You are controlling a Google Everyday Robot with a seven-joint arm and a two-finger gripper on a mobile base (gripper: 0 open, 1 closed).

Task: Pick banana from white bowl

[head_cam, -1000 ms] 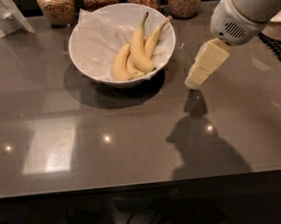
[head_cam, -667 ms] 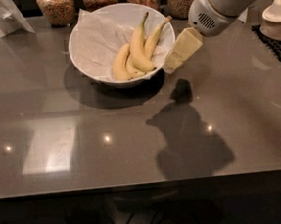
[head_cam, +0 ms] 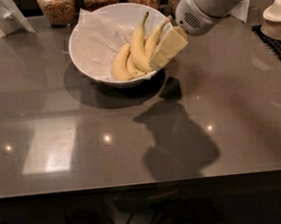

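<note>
A large white bowl [head_cam: 90, 59] lined with crinkled white paper stands at the back middle of the grey table. A bunch of yellow bananas [head_cam: 136, 55] lies in its right half, stems pointing up and right. My gripper [head_cam: 167, 50], cream-coloured on a white arm coming in from the upper right, hangs tilted over the bowl's right rim. Its tip is right beside the bananas' right side. I cannot see any gap between its fingers.
Several glass jars of grains [head_cam: 56, 6] line the back edge behind the bowl. A folded white napkin [head_cam: 5, 17] stands at the back left. Stacked pale bowls [head_cam: 277, 23] sit on a dark mat at the far right.
The gripper has moved left and toward the back, from over the bare table right of the bowl to the bowl's right rim beside the bananas. The bowl and bananas have not moved.
</note>
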